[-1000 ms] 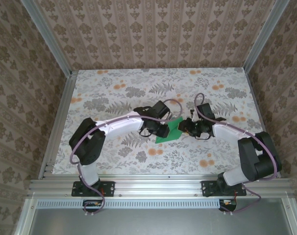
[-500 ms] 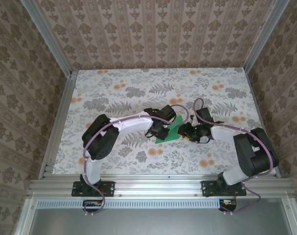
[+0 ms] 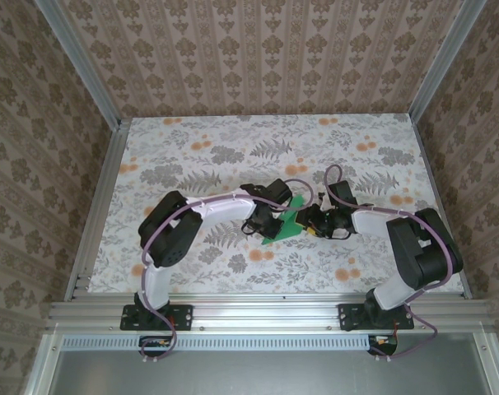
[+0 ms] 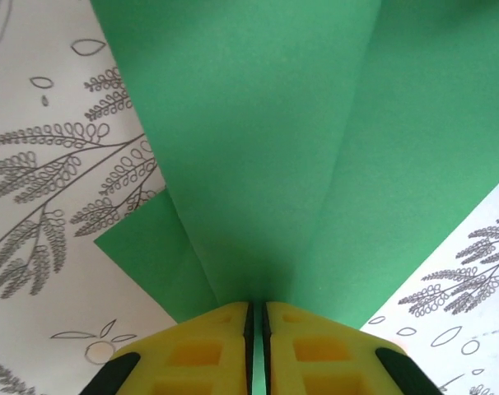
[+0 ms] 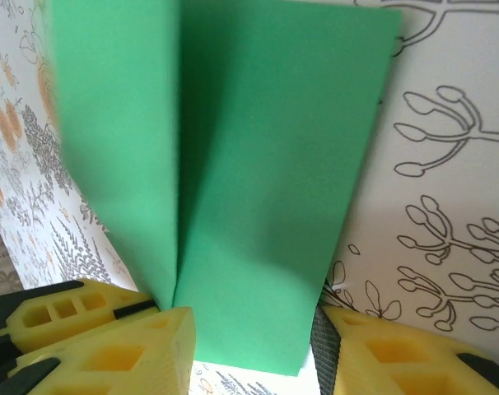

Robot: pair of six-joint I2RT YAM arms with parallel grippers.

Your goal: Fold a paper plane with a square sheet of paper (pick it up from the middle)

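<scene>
- Near the middle of the floral-patterned desk (image 3: pixel 192 156), between the two arms: the square sheet of paper (image 3: pixel 284 226), bright green, seen from above as a small creased shape.
- Pinched at one edge by the left end effector (image 4: pixel 255 329), yellow fingers (image 4: pixel 200 350) pressed together with only the thin green layer between them — a tight hold on the paper.
- From the left wrist, green fanning up and away from the pinch in two broad panels that meet at a crease. A further flap at lower left, over the desk print.
- In the top view, the left end effector at the sheet's left side and the right end effector (image 3: pixel 310 220) at its right side, both low over the desk and close to one another.
- Right end effector partly open — yellow fingers (image 5: pixel 109 337) a moderate gap apart at the bottom of the right wrist view, the sheet's near edge in the gap between them.
- Cannot tell whether either right finger touches the paper.
- From the right wrist, a lengthwise fold line running up from beside the left-hand finger, with a narrower green panel to its left and a broader one to its right.
</scene>
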